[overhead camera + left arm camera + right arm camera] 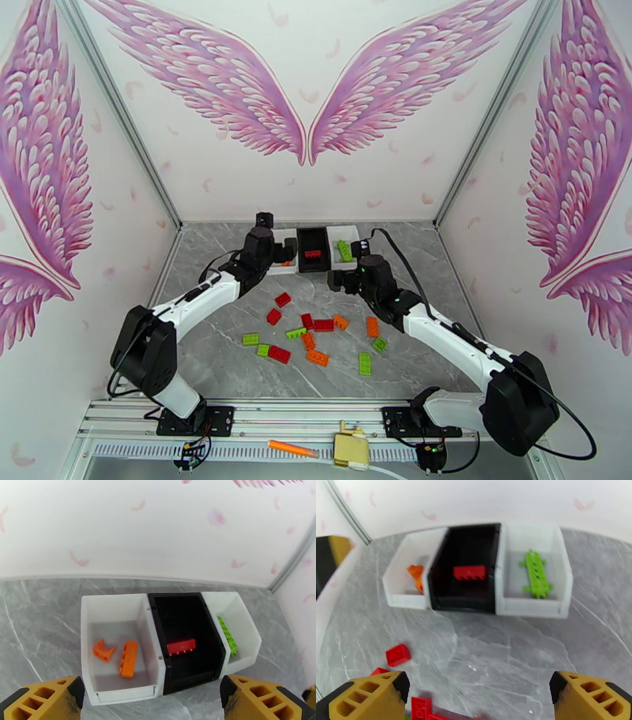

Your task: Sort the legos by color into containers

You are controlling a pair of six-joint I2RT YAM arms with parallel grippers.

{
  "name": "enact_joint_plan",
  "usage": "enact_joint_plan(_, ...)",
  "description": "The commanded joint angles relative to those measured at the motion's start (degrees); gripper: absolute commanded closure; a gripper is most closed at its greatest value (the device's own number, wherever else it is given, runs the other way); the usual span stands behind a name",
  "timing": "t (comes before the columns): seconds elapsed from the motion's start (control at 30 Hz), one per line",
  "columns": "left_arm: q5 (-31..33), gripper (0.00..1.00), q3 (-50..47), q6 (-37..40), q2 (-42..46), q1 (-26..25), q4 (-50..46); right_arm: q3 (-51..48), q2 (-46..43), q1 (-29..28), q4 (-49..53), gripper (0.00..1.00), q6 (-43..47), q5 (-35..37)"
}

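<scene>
Three bins stand in a row at the back: a white bin (pixel 118 610) holding two orange bricks (pixel 129 658), a black bin (pixel 185 602) holding a red brick (pixel 181 646), and a white bin (pixel 531 608) holding a long green piece (pixel 535 574). My left gripper (pixel 152 701) hovers open and empty at the front of the left white bin (pixel 286 254). My right gripper (pixel 478 697) is open and empty over bare table, short of the bins. Several loose red, orange and green legos (pixel 323 324) lie mid-table between the arms, such as a red brick (pixel 398 654).
An orange marker pen (pixel 292 449) and a yellow device (pixel 351 450) sit on the front rail by the arm bases. Winged-pattern walls close in the grey marble table (pixel 442 260) at the back and both sides.
</scene>
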State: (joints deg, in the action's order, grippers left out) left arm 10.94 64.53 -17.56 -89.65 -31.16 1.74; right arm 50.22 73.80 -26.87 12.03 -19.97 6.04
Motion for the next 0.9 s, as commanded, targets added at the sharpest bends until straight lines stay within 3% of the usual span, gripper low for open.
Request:
enact_joint_plan(0.0, -6.88, 0.04, -4.85, 12.86, 4.49, -2.19, 6.55, -1.05, -1.89, 2.13, 8.73, 0.01, -3.99, 0.05)
enact_joint_plan(0.3, -23.66, 0.01, -8.01, 18.26, 9.65, -7.13, 3.49, -1.84, 0.19, 5.49, 20.49, 0.01, -5.34, -0.52)
enact_joint_plan(0.57, -35.27, 0.01, -7.93, 25.97, 9.52, -11.45, -1.47, -1.37, 5.13, 5.88, 25.16, 0.13, -5.31, -2.01)
enact_joint_plan(0.73, -40.13, 0.01, -9.91, 27.78, 7.72, -12.57, 4.26, -1.04, 8.91, 5.95, 26.76, 0.19, -5.17, -3.47)
enact_joint_plan(0.87, -43.8, 0.01, -8.92, 30.63, 5.64, -13.69, 3.67, -0.91, 11.06, 5.95, 27.77, 0.23, -4.81, -3.88)
